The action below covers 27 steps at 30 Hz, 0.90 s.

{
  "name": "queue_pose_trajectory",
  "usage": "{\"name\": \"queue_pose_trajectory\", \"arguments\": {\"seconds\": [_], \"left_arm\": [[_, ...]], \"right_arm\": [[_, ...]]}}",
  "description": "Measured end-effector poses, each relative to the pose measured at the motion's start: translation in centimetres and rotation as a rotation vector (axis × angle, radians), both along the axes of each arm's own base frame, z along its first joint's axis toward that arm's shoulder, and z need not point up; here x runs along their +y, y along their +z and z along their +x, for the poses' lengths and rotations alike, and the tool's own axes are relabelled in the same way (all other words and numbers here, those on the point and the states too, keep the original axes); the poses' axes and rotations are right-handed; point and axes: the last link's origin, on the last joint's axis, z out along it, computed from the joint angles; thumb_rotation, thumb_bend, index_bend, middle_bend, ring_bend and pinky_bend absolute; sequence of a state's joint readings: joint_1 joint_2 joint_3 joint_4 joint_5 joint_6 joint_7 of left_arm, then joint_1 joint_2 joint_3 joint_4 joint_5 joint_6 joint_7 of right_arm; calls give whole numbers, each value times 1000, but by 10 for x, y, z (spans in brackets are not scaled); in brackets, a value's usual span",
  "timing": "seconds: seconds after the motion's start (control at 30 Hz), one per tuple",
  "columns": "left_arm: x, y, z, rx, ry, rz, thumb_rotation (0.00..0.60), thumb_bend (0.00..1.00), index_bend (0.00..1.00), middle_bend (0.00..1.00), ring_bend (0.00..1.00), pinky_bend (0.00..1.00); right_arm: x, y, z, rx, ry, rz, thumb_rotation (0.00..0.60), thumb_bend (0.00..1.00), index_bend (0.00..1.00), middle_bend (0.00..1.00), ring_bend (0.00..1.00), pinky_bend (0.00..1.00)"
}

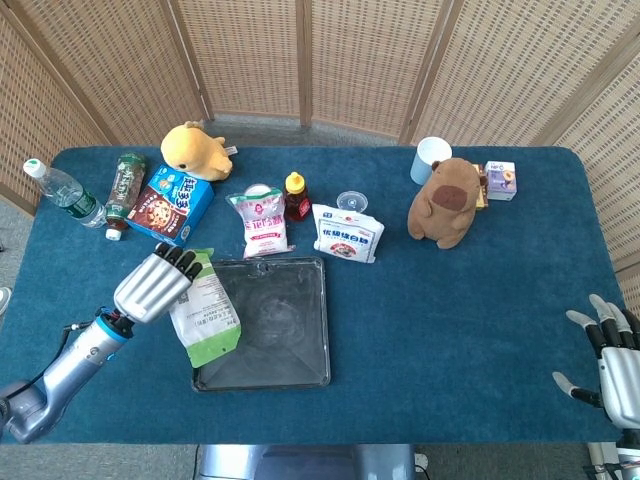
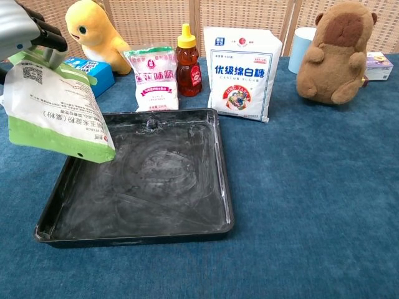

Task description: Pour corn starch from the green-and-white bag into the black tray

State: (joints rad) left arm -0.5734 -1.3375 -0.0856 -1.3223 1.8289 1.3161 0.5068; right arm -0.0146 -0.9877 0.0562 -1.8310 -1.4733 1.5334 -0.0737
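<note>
While the left hand (image 1: 155, 287) grips the green-and-white bag (image 1: 205, 313) w/ fingers (image 1: 181, 260) wrapped round its top, bag hangs tilted over the left edge of the black tray (image 1: 290, 350) (tray floor looks smeared w/ white powder), above the blue table (image 1: 450, 320). Right hand (image 1: 610, 362) sits at the table's right edge, fingers spread, holding nothing, well apart from tray.

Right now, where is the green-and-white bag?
The green-and-white bag is held up by the left robot hand over the left edge of the black tray, at the left of both views.
</note>
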Motion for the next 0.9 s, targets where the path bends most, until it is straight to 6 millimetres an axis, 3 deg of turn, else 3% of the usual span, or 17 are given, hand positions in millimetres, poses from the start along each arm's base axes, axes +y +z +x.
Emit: {"name": "queue_pose_trajectory", "arguments": {"seconds": [0.5,0.9], "left_arm": [[0,-4,11,250,-195,136,600,261,634,583,557,609],[-3,-5,21,203,-173,142,600,257,635,585,558,610]], "right_arm": [[0,0,0,2,1,1,600,75,204,6,0,0],[0,1,0,-2,0,-3,600,75,203,6,0,0]]}}
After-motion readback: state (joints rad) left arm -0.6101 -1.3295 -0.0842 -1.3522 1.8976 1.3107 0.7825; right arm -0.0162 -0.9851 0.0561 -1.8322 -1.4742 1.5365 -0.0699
